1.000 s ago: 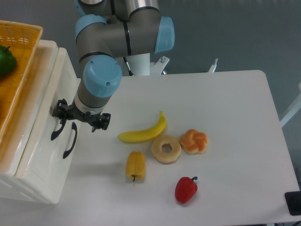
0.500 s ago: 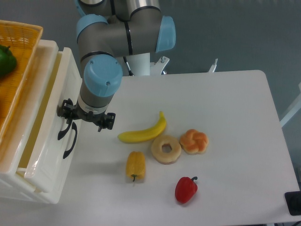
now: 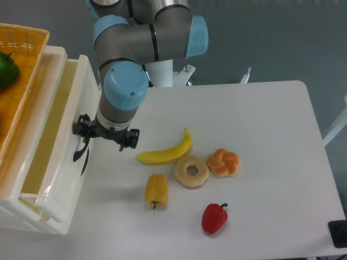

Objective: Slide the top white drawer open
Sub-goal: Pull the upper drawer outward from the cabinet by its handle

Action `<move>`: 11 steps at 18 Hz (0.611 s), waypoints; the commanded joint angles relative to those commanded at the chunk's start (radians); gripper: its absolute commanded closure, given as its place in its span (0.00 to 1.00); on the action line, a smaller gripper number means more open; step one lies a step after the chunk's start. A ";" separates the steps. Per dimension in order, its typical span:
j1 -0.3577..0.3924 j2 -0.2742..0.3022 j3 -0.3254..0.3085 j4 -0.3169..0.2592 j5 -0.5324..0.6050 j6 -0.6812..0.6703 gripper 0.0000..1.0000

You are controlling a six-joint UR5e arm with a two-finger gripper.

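Pulled partway out of the cream-white cabinet at the left edge: the glossy cream-white top drawer [image 3: 54, 135], its pale yellowish interior open to view from above. Right against that drawer's front face, at the curved black handle [image 3: 82, 153], the black two-finger gripper [image 3: 106, 136] of the grey and light-blue arm [image 3: 130, 59]. The jaws are not clamped on the handle but merely hooked at it; the fingertips are visible, standing wide apart. Handle partly hidden behind the gripper body, only its lower curve showing below it. Above and left, on the cabinet top, an orange wicker basket [image 3: 21, 65] holding a green pepper [image 3: 6, 69]. On the white table [image 3: 271, 119], well apart from the drawer: a yellow banana [image 3: 167, 151] lying nearest the gripper, a pale ring doughnut [image 3: 191, 171] just below the banana's right end, an orange twisted bun [image 3: 223, 162] touching or nearly touching the doughnut, a yellow bell pepper [image 3: 156, 190] lower left, a red bell pepper [image 3: 214, 218] lower right.
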 joint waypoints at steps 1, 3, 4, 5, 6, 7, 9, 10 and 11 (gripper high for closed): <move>0.006 -0.002 0.000 0.000 0.000 0.000 0.00; 0.012 -0.002 0.000 0.000 0.000 0.000 0.00; 0.014 -0.002 0.000 0.000 0.000 0.000 0.00; 0.021 -0.003 0.000 0.002 0.000 0.000 0.00; 0.028 -0.005 0.000 0.002 0.000 0.000 0.00; 0.032 -0.005 0.002 0.003 0.000 0.002 0.00; 0.038 -0.005 0.003 0.003 0.000 0.027 0.00; 0.047 -0.005 0.003 0.003 -0.002 0.043 0.00; 0.051 -0.005 0.003 0.003 -0.002 0.055 0.00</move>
